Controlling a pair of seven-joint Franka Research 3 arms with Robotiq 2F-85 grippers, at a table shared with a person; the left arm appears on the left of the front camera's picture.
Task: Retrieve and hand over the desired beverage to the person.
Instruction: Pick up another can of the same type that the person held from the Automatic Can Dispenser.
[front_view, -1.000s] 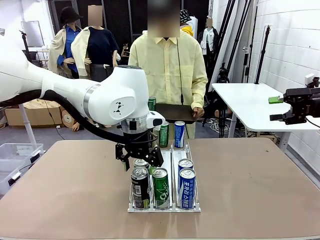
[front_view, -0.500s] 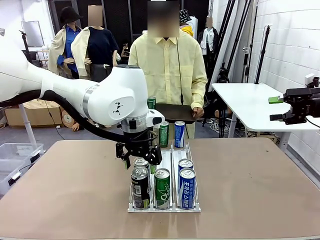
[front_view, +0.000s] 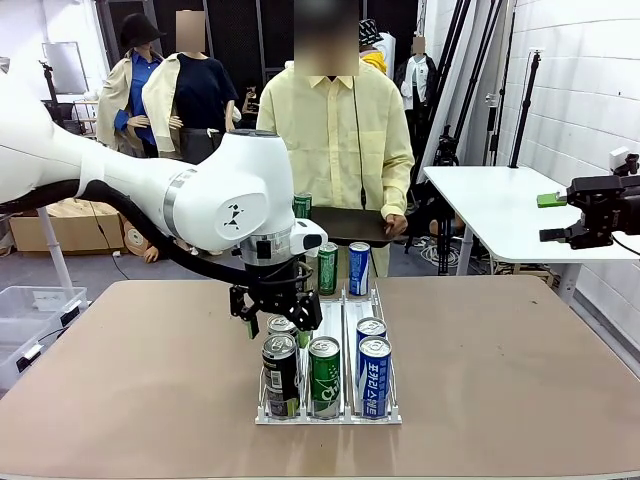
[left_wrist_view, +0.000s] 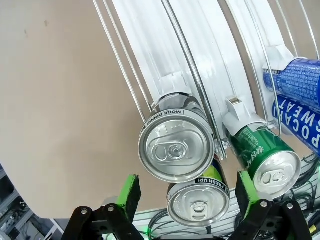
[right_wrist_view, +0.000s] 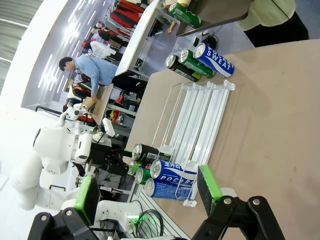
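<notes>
- Across the far edge of the tabletop (front_view: 520, 380) we see the person (front_view: 345, 130), holding a dark tray (front_view: 350, 228) that carries a lone can (front_view: 302, 205).
- Our left arm (front_view: 220, 200) reaches in from the left edge to the middle of the tabletop, so it is by far the nearer arm to the drinks.
- Midway between the left and right edges, a clear rack (front_view: 345, 312) runs from close to the near edge toward the far edge, split into three lanes.
- Cans stand upright in it. A black can (front_view: 280, 375), a green can (front_view: 323, 375) and a blue can (front_view: 374, 375) are at the near end, with more behind them.
- The left pincer (front_view: 275, 315) hovers with its fingers pointing down, spread wide and gripping nothing.
- It is just above the second can (front_view: 282, 326) of the left lane. That can lies straight below, its long axis vertical and in line with the fingers.
- We judge a plain drop would put a pad on either side of it. Which drink is wanted, we cannot tell.
- The right pincer (front_view: 548, 218) sits beyond the right edge, fingers apart and empty.
</notes>
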